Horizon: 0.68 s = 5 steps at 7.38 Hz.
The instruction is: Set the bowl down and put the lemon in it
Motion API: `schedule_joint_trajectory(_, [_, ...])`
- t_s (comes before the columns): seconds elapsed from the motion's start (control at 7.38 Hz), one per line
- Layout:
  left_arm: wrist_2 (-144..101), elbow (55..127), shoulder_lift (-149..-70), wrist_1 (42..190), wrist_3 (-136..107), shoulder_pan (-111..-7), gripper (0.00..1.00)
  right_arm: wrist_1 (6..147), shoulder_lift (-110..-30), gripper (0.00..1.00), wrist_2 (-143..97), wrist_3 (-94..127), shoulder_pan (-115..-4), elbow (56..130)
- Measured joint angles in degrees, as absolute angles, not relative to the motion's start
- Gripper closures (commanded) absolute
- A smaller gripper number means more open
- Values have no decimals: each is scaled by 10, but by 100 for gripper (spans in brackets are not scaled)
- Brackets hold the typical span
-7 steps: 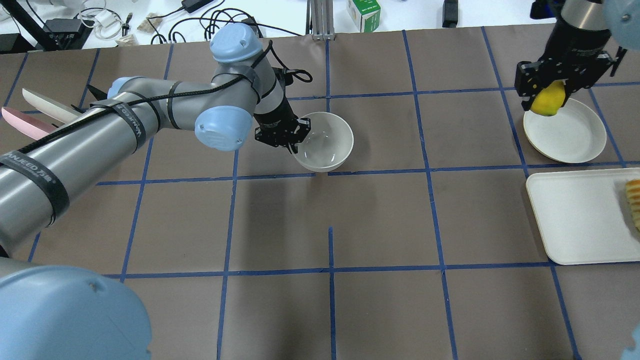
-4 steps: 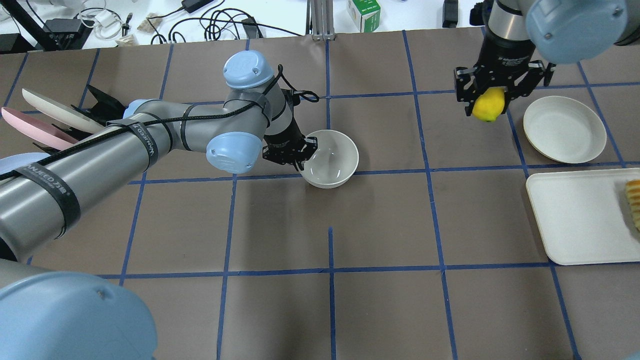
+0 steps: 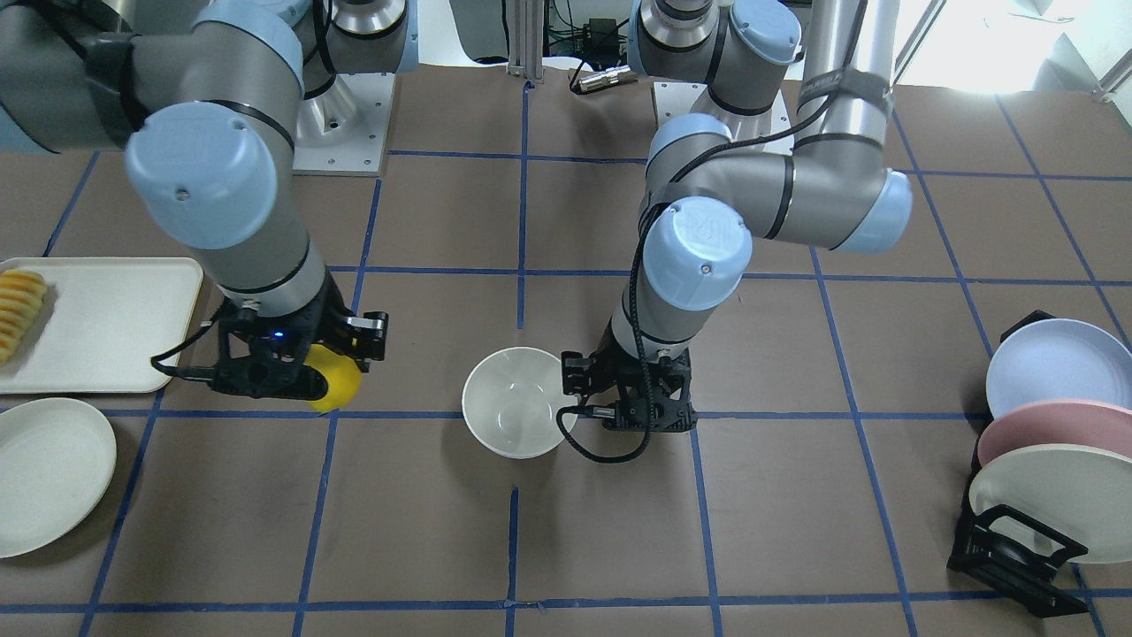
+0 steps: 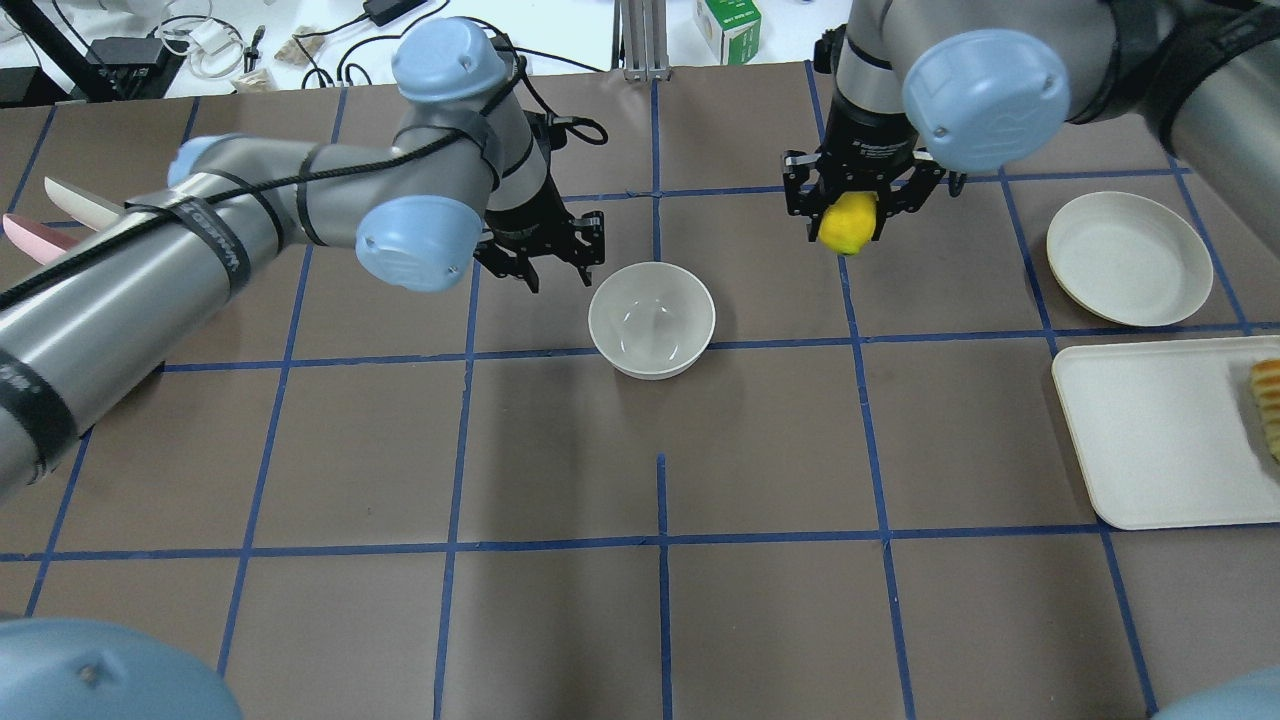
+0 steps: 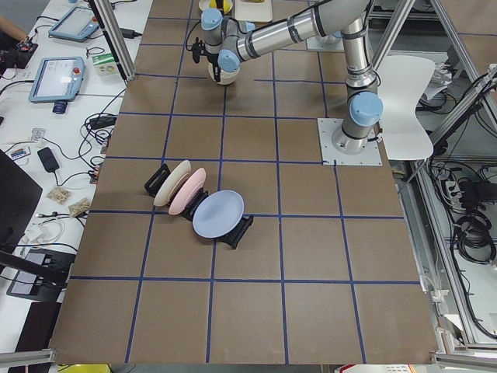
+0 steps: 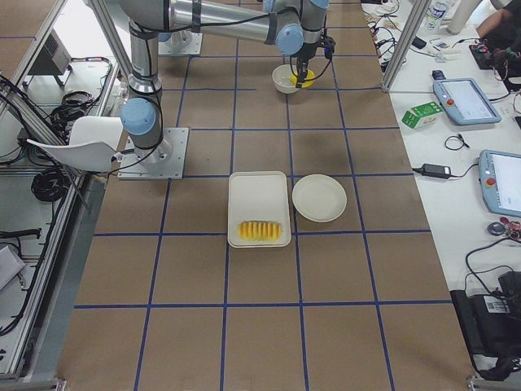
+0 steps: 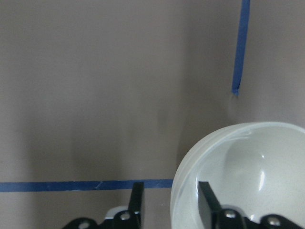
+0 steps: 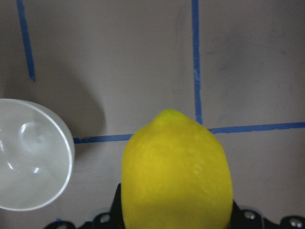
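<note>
The off-white bowl stands upright on the brown table near the middle, and also shows in the front view. My left gripper is open and empty, hovering just beside the bowl's back-left rim. In the left wrist view its fingers stand apart with the bowl at the right. My right gripper is shut on the yellow lemon and holds it in the air to the right of the bowl. The right wrist view shows the lemon and the bowl at the lower left.
A white plate and a white tray with a ridged, golden-yellow bread roll lie at the right. A black rack of plates stands at the robot's far left. Cables and boxes lie beyond the table's back edge.
My left gripper has let go of the bowl and drawn back to its rear left; the bowl now stands free. My right gripper has carried the lemon leftward from the plate toward the bowl.
</note>
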State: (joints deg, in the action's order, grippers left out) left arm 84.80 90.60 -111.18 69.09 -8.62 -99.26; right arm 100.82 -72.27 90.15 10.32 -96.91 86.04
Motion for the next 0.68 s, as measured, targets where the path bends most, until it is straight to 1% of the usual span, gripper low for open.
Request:
schedule_joint_trajectory(0.14, [863,870,-1079,781,-36,-972,6,1041,-706,100,891,143,-997,860])
schedule_joint_trajectory(0.27, [870,841,-1042,858,8,-944,4,1077,-686,100,883,185,-1025,861])
schedule_joint_trajectory(0.41, [872,824,-1003,909,39,-921,0,1101,-667,100,879,219,-1049,861])
schedule_joint_trajectory(0.68, [875,826,-937,950,59,-902,0,1135,-631,100,872,252,-1086,863])
